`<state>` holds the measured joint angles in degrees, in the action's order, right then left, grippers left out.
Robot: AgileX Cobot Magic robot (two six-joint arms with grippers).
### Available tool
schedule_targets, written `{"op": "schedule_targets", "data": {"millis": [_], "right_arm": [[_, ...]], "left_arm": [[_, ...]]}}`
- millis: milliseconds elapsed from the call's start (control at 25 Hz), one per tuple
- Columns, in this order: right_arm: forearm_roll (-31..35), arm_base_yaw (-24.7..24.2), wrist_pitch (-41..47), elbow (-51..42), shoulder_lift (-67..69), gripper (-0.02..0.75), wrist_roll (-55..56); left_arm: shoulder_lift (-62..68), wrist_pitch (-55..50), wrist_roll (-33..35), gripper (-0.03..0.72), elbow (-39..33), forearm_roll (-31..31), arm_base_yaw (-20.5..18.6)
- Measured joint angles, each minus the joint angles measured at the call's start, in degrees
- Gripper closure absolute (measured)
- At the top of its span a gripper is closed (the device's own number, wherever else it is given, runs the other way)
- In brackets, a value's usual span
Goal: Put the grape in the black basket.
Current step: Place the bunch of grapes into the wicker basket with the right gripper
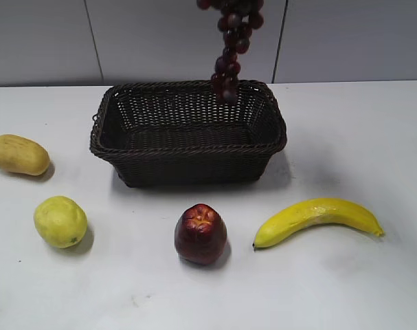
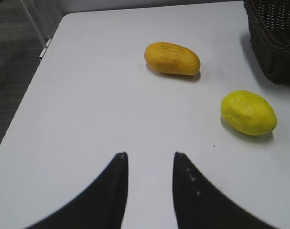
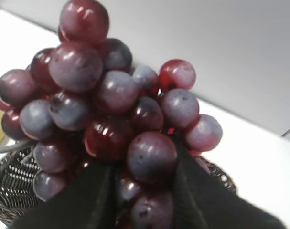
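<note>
The grape bunch [image 1: 230, 48], dark red-purple, hangs from the top edge of the exterior view, its lower tip over the back right rim of the black basket [image 1: 187, 161]. The right gripper itself is out of the exterior view. In the right wrist view my right gripper [image 3: 142, 167] is shut on the grape [image 3: 102, 100], with the basket rim [image 3: 13, 191] below it. The basket is a woven dark rectangular one with nothing in it. My left gripper [image 2: 149, 155] is open and empty above the bare table at the left.
A dark red apple [image 1: 200, 234] and a banana [image 1: 318, 218] lie in front of the basket. A yellow-green round fruit [image 1: 60, 221] and a yellow-orange oblong fruit [image 1: 18, 155] lie at the left. The table's left edge [image 2: 35, 90] shows in the left wrist view.
</note>
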<state>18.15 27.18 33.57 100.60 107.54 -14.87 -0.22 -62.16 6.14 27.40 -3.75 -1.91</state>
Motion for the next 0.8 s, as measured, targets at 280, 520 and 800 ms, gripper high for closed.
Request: {"op": "schedule_targets", "data": {"millis": [280,520,800], "right_arm": [[0.05,0.45,2.25,0.0,11.66,0.534,0.0],[0.05,0.45,5.09,0.0,18.06,0.534,0.0],[-0.02,0.45,6.97,0.93,18.79,0.145,0.0]], "left_arm": [[0.0,0.0,0.0,0.452,0.0,0.0,0.0],[0.0,0.0,0.0,0.452,0.0,0.0,0.0],[0.0,0.0,0.0,0.452,0.0,0.0,0.0]]}}
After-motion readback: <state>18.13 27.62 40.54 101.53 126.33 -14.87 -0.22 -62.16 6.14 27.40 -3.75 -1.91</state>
